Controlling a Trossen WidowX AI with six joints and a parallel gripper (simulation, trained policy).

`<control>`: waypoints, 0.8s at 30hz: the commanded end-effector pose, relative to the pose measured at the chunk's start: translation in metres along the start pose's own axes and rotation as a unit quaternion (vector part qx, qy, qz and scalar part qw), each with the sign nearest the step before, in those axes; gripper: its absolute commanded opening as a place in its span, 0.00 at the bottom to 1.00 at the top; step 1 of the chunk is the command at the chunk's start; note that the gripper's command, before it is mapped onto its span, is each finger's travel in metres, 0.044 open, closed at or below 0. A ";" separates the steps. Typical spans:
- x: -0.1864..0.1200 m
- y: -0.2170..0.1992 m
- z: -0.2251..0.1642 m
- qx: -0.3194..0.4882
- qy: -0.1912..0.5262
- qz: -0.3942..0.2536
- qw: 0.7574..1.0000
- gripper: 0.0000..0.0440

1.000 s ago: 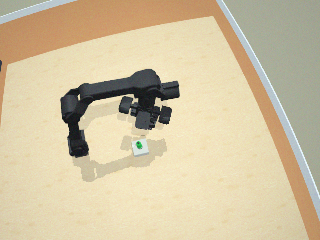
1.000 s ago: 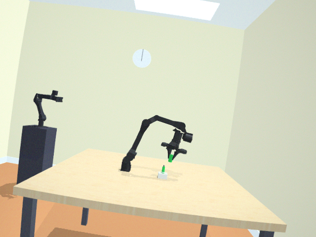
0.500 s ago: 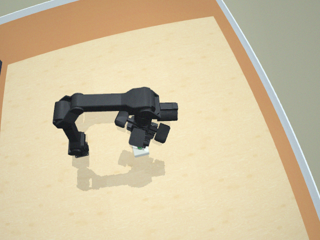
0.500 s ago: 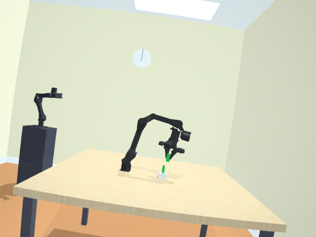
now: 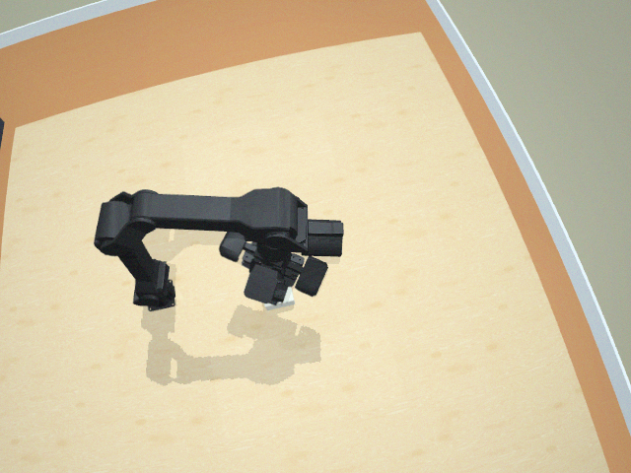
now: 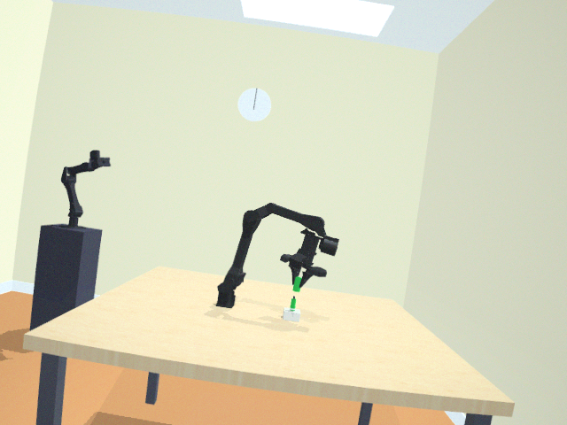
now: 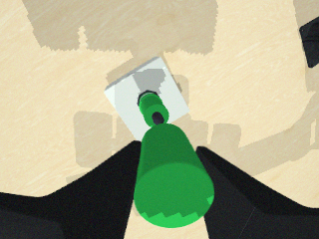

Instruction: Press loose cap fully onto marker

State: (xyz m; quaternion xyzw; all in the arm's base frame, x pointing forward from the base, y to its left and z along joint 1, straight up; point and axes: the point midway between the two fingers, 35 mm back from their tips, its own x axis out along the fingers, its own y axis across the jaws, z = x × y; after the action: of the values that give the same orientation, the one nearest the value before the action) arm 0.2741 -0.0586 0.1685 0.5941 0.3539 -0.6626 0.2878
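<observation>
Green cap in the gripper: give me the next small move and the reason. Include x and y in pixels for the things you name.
Probably a slight sideways shift to centre the cap [image 6: 297, 283] [image 7: 173, 186] over the marker [image 6: 292, 304] [image 7: 154, 109] before lowering: the gripper [image 6: 299, 284] [image 7: 167, 151] holds it above the tip with a gap, and the exterior view shows it a little right.

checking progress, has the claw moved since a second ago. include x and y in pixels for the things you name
Yes. In the top view the claw [image 5: 280, 298] [image 6: 298, 284] [image 7: 167, 151] has come toward the white holder block [image 5: 280, 306] [image 6: 291, 314] [image 7: 127, 107], now partly covering it; a second ago the block stood uncovered.
</observation>
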 end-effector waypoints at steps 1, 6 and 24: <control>0.002 -0.002 0.002 0.000 0.004 0.001 1.000 0.00; 0.010 -0.001 0.004 0.002 0.004 -0.001 1.000 0.00; 0.043 0.000 0.005 -0.003 0.004 -0.011 1.000 0.00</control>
State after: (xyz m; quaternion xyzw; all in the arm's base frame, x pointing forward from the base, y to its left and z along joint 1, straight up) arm 0.2670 -0.0618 0.1367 0.5957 0.3551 -0.6632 0.2814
